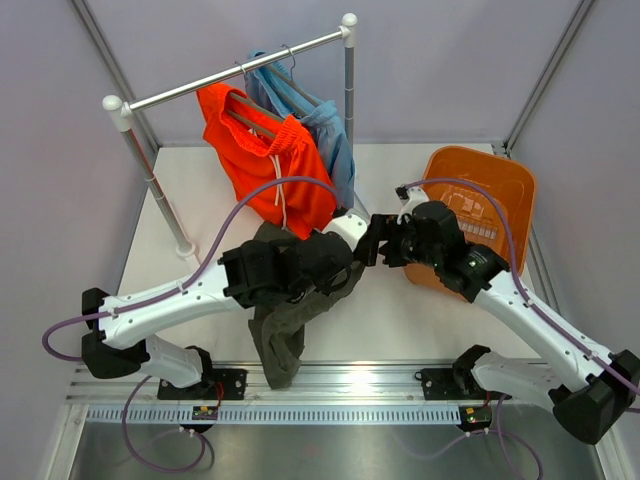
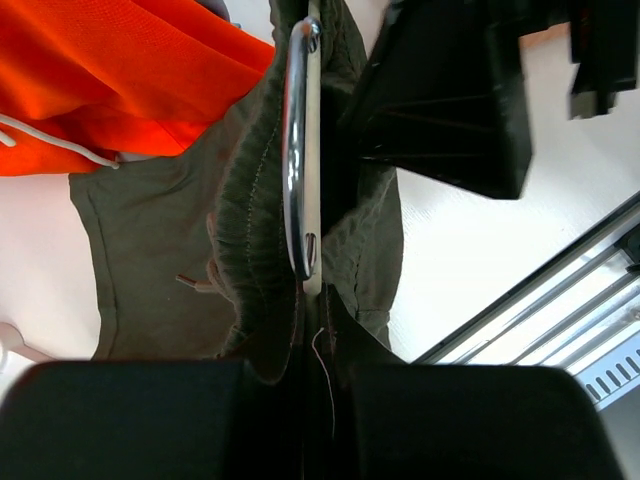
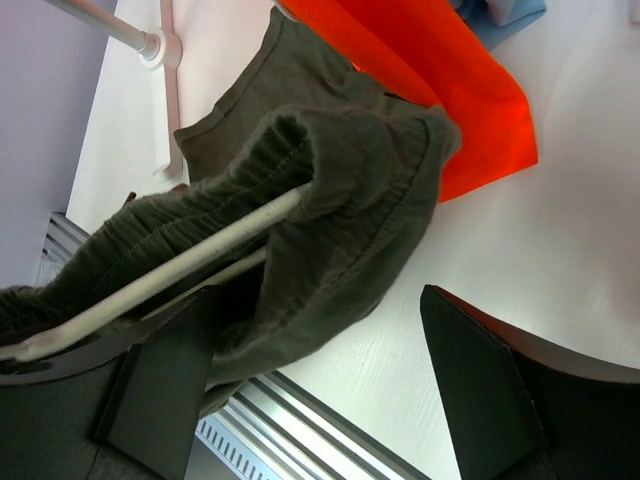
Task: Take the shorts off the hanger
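Note:
The dark olive-green shorts (image 1: 280,335) hang on a white hanger (image 2: 303,150) held over the table's middle, their legs trailing towards the front rail. My left gripper (image 1: 345,250) is shut on the hanger's end, with the waistband (image 2: 240,230) bunched around it. My right gripper (image 1: 378,248) is open right beside it. In the right wrist view the waistband (image 3: 350,200) and the hanger bar (image 3: 190,258) lie by its left finger (image 3: 160,400). The orange shorts (image 1: 265,160) and the light blue shorts (image 1: 325,125) hang on the rack.
The clothes rack (image 1: 240,70) stands at the back, one foot (image 3: 165,60) on the table. An orange basket (image 1: 500,190) sits at the right, just behind the right arm. A metal rail (image 1: 350,385) runs along the front edge.

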Available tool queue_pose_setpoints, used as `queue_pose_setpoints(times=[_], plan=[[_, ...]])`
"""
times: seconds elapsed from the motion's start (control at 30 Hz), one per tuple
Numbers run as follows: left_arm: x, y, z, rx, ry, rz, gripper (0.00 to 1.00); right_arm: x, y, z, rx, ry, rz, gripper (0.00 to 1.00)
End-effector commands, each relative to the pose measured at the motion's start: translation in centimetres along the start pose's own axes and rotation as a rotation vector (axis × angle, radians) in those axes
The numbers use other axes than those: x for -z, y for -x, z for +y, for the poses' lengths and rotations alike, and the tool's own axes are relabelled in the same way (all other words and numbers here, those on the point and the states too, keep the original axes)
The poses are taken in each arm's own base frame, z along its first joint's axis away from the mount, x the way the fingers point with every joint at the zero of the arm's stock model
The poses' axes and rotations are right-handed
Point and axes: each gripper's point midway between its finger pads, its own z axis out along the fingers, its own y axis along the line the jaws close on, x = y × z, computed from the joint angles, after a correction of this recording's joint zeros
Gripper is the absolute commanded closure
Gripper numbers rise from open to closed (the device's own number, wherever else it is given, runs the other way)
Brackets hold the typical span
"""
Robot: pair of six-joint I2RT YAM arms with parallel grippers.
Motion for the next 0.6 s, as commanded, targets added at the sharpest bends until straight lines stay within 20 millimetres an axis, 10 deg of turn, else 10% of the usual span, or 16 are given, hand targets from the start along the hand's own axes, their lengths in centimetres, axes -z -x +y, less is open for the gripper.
queue_pose_setpoints(times=[0.0, 0.23, 0.4, 0.57], plan=[[1.0, 4.0, -0.6, 0.059, -0.039, -0.121, 1.00, -0.5, 2.8, 1.8, 0.002, 0.004, -0.081, 0.13], [1.1, 3.6, -0.5, 0.059, -0.044, -0.114, 1.00, -1.7, 2.8, 1.3, -0.027, -0.050, -0.074, 0.34], [1.4, 3.5, -0.3, 0.057, -0.045, -0.114, 1.00, -1.8, 3.2, -0.4, -0.032, -0.155, -0.084, 0.80], [1.9, 2.7, 0.1, 0.048, -0.049, -0.100, 1.00, -0.8, 4.2, -2.8, -0.022, -0.306, -0.127, 1.00]])
